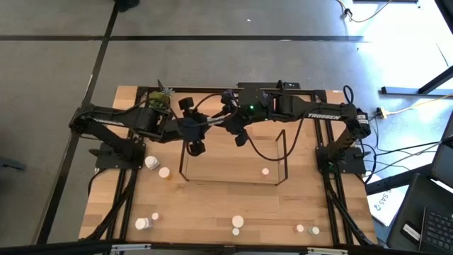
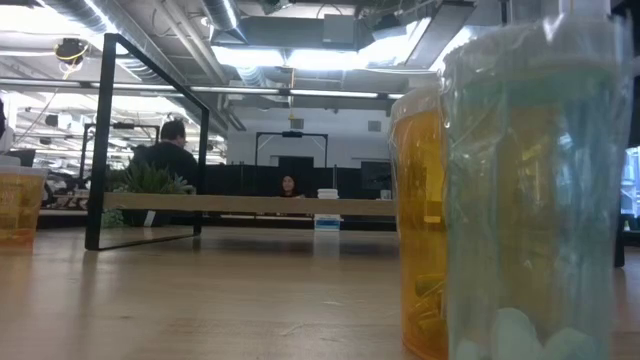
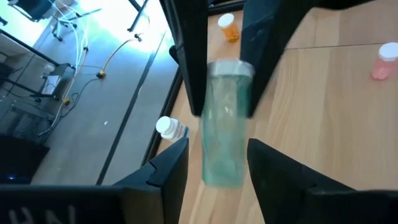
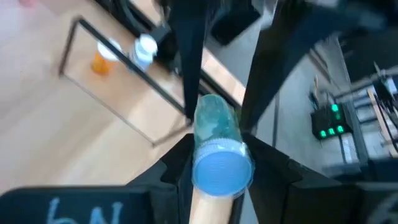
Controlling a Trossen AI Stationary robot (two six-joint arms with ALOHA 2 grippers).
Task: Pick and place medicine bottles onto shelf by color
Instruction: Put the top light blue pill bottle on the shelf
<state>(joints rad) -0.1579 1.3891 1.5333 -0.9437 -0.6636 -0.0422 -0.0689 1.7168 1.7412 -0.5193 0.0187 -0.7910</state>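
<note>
The teal bottle (image 3: 225,130) hung in the air at the far side of the shelf (image 1: 233,183), caught between the two arms. The right gripper (image 4: 221,149) was clamped on its cap end. The left gripper (image 3: 217,149) straddled the bottle's other end with its fingers apart, a gap showing beside one finger (image 3: 171,165).

Only the wrist views showed this grip; from above, the dark arms hid all but a pale strip of the bottle. The left wrist view also caught an orange bottle (image 3: 228,28), a pink bottle (image 3: 385,62) and a white bottle (image 3: 171,129) on the table (image 1: 212,212). The low view missed both grippers, and two bottles close to the lens filled its right side.

From above, one small bottle (image 1: 265,171) stood inside the shelf's wire outline. Others lay scattered near the front edge, leaving bare wood between. A potted plant (image 1: 161,98) sat at the far edge beside the left arm.
</note>
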